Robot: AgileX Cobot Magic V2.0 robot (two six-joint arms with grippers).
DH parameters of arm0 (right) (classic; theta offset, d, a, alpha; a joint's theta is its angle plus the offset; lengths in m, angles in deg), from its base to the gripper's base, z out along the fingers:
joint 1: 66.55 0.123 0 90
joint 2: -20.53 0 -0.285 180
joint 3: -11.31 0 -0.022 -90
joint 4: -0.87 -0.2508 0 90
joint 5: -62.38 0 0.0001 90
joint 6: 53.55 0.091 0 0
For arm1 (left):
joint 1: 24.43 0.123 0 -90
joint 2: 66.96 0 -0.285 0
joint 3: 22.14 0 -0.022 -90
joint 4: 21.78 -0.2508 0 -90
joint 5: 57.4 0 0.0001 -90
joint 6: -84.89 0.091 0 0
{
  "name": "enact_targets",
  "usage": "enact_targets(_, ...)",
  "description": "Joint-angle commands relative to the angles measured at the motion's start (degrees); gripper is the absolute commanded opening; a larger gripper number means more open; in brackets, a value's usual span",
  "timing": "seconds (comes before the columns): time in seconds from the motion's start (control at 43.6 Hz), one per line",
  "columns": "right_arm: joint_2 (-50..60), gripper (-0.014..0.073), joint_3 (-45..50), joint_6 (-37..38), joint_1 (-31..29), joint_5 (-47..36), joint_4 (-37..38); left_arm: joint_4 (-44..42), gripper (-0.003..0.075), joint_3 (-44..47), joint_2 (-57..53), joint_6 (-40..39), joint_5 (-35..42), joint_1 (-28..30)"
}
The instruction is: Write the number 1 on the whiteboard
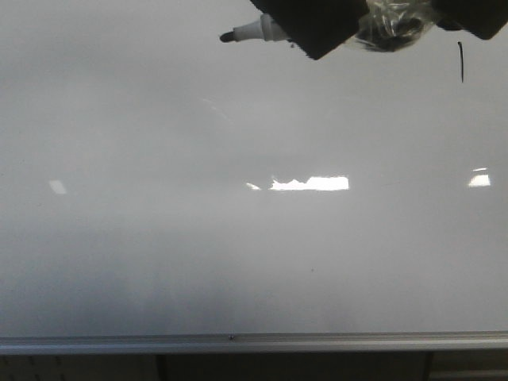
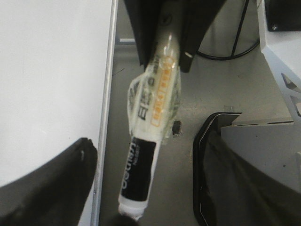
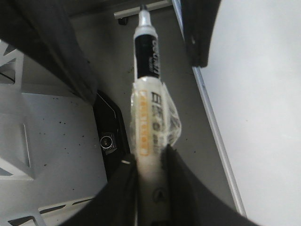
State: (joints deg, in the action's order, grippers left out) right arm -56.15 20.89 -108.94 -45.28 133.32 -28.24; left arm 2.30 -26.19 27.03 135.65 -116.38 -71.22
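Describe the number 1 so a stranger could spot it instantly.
Start with the whiteboard that fills the front view, and look to its upper right. There, under the dark gripper, is the number 1: a short, thin, black near-vertical stroke, far slimmer than the marker pen.

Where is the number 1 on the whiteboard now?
In the front view, the number 1 sits at the upper right of the whiteboard, just below the dark fingers holding the marker pen's rear end.

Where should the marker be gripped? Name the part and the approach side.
Grip the marker on its taped white rear barrel, from the tail end, as the right gripper does: that straight stretch leaves the tip free to write.
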Motion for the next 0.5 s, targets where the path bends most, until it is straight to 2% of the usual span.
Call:
enact_targets(0.0,1.4,0.0013,-1.7,-0.6,0.0,-0.2,-3.0,1.3,0.036,-2.1,-1.9,0.1,1.7,-0.5)
enact_targets(0.161,1.4,0.0014,-1.7,-0.6,0.0,-0.2,-3.0,1.3,0.0186,-2.1,-1.9,0.1,1.3,-0.5)
enact_targets(0.344,1.4,0.002,-1.7,-0.6,0.0,-0.2,-3.0,1.3,0.0086,-2.1,-1.9,0.1,1.0,-0.5)
enact_targets(0.413,1.4,0.0085,-1.7,-0.6,0.0,-0.2,-3.0,1.1,0.0071,-2.1,-1.9,0.1,0.8,-0.5)
enact_targets(0.482,1.4,0.0216,-1.7,-0.6,0.0,-0.3,-3.0,0.6,0.0071,-2.1,-1.9,0.1,0.7,-0.5)
